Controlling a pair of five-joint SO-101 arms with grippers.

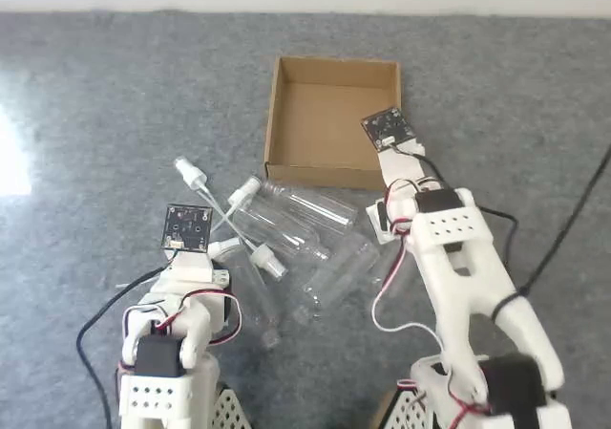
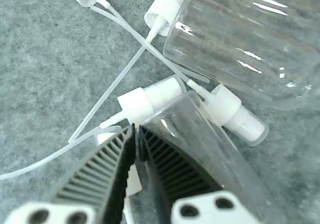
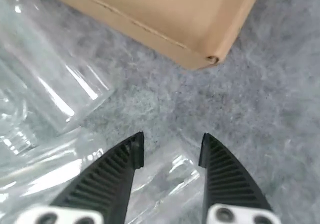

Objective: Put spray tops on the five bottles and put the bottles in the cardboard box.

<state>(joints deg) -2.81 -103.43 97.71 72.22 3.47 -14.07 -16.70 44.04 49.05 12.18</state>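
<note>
Seen from overhead, nothing of the job looks finished yet. At the lower left of the frame the left arm reaches up toward the middle, and its own camera shows the left claw (image 2: 134, 134) pressed together with only a hairline between the ribbed jaws. A thin white tube lies just at its tip; whether it is pinched I cannot tell. Just right of that arm, white spray tops (image 1: 191, 173) with long tubes lie crossed on the grey table (image 1: 95, 85). As far as I can judge, their tubes are out in the open, so none is fitted. In the centre, clear plastic bottles (image 1: 296, 214) lie on their sides in a loose heap, touching one another. Above them, at upper centre, sits the cardboard box (image 1: 274, 114) with nothing in it. At the right, the right claw (image 3: 171, 139) is partly open, straddling the end of one bottle near the box's corner. All the capping and boxing appears to remain.
</note>
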